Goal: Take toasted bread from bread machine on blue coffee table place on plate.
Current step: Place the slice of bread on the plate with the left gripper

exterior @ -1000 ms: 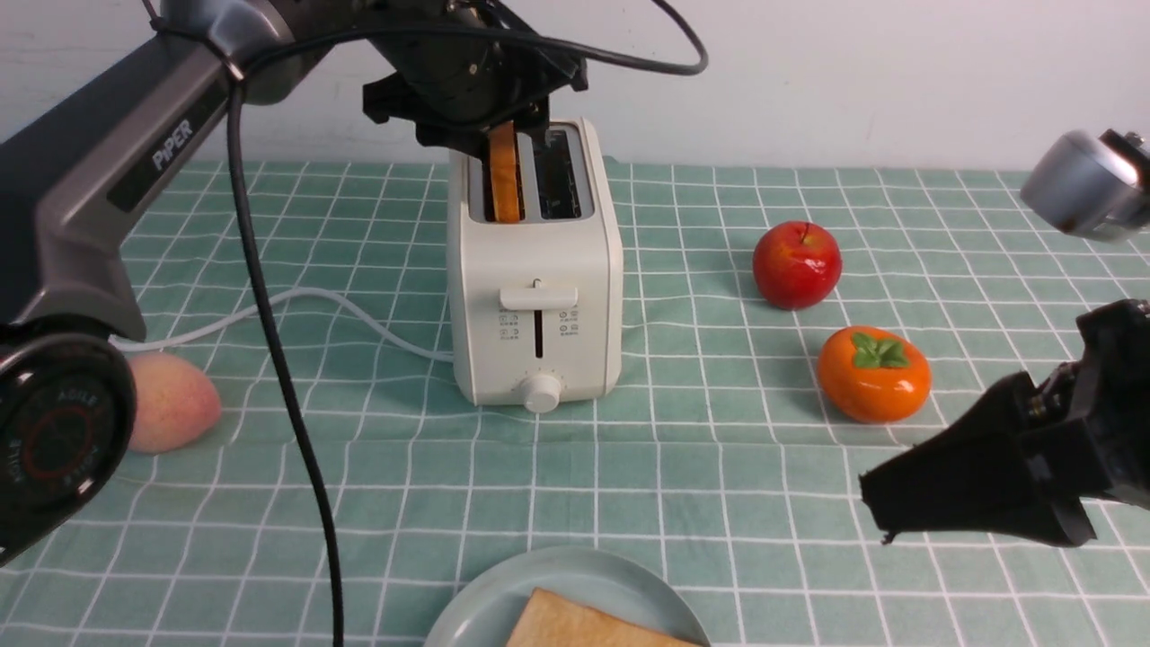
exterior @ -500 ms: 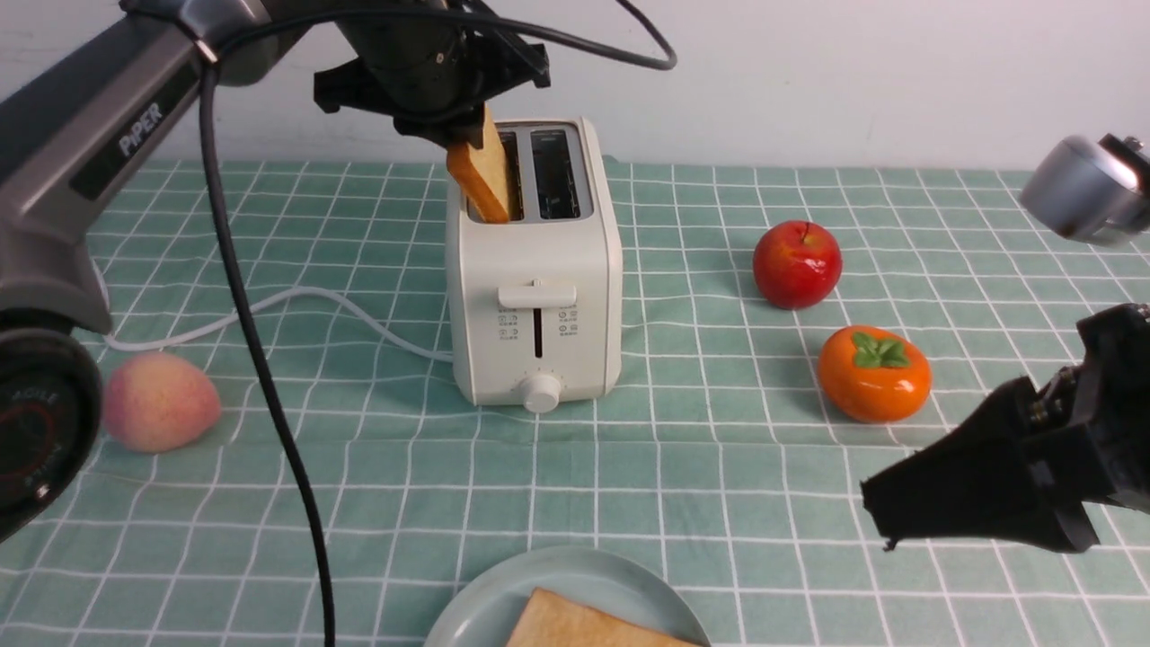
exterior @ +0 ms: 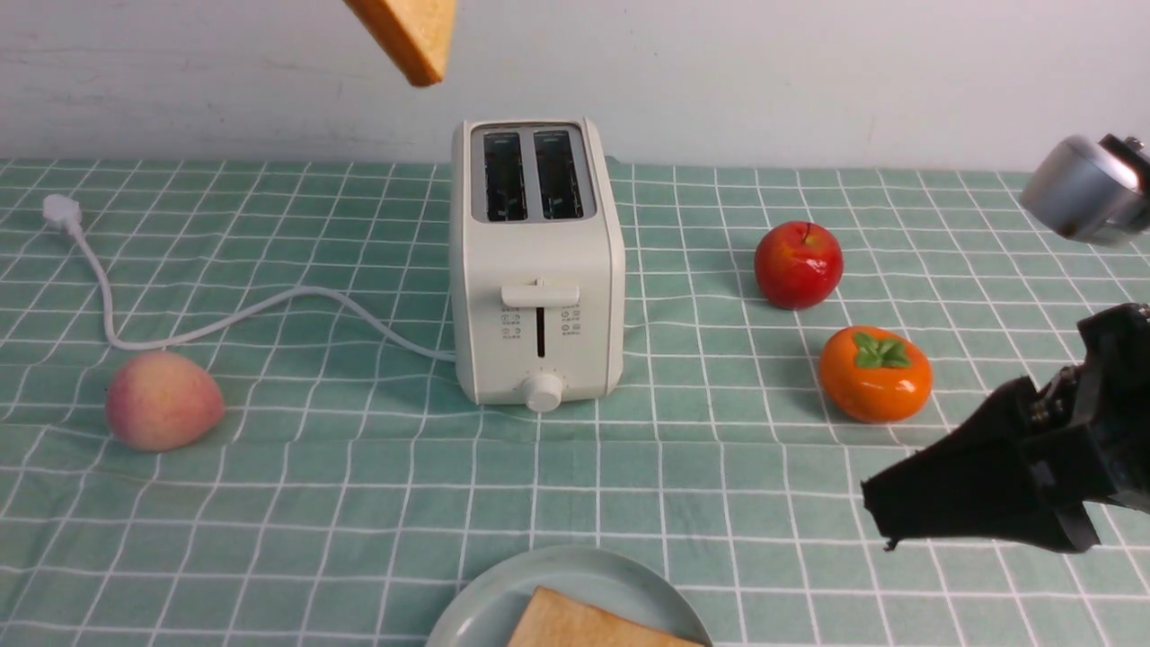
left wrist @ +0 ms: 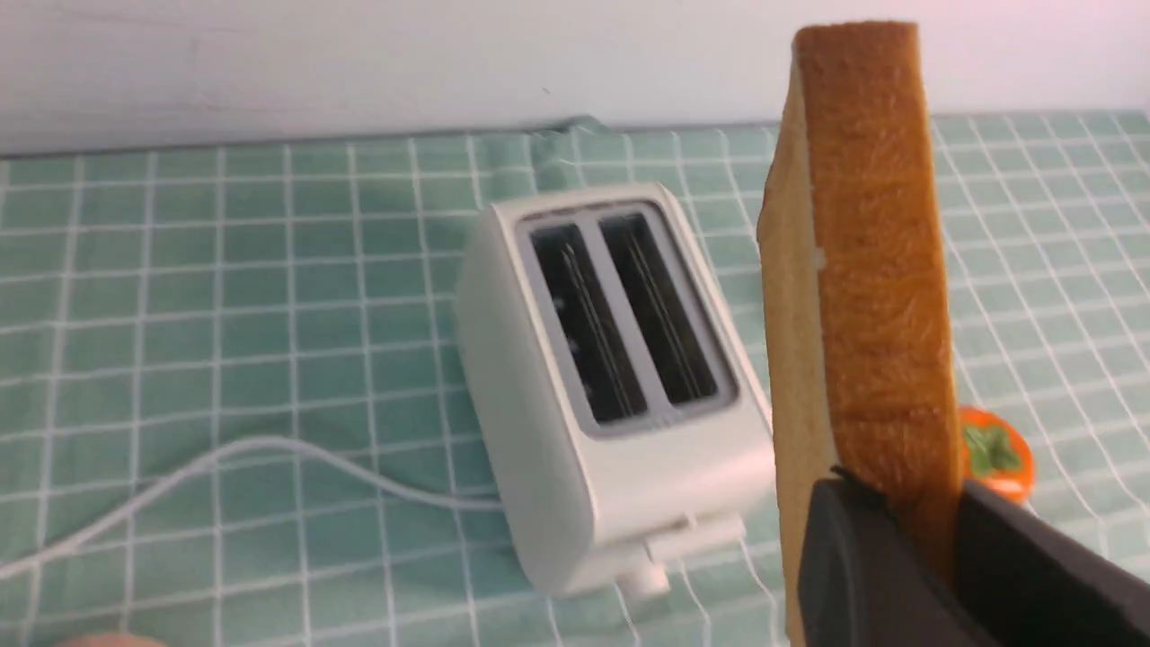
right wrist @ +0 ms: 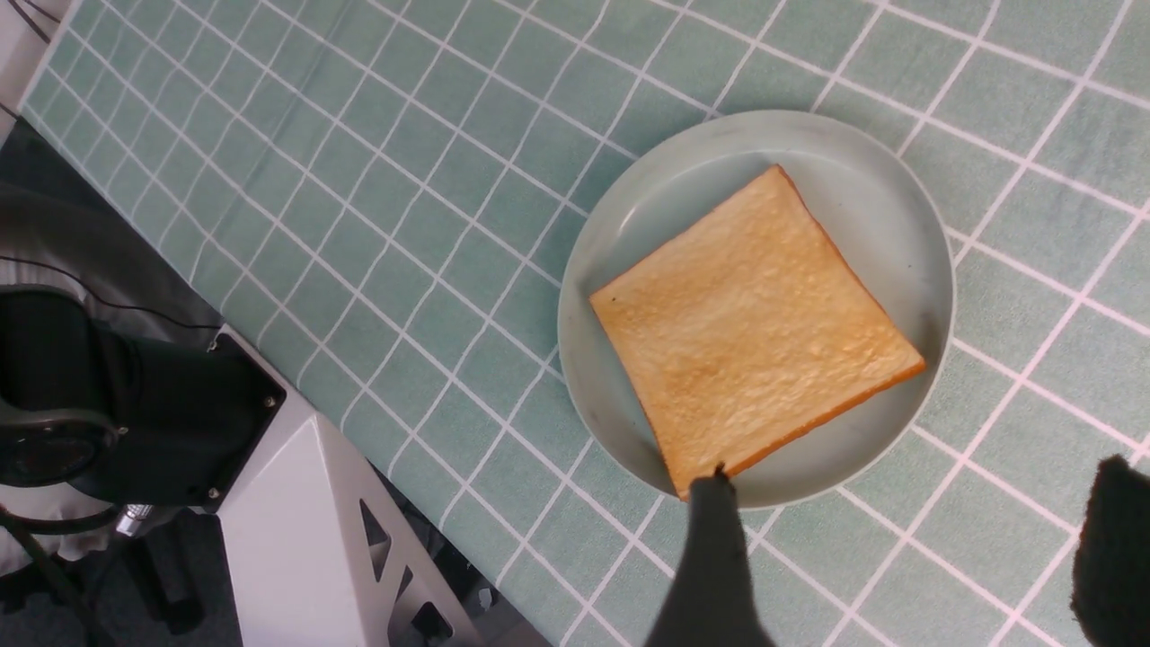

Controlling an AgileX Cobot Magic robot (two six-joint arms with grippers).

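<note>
The second toast (exterior: pixel 409 36) has come fully out of the left slot (exterior: pixel 505 177) of the toaster (exterior: pixel 539 270); a second ago it stood in that slot, and then it was tilted, its lower end still at the slot. Now it hangs apart from the toaster, above it and to its left, in the grip of the left gripper (left wrist: pixel 885 530). The left arm has risen out of the front view, which uncovers the left stretch of the cord (exterior: pixel 99 270), its plug (exterior: pixel 62 211) and the whole peach (exterior: pixel 163 401) at the left.
</note>
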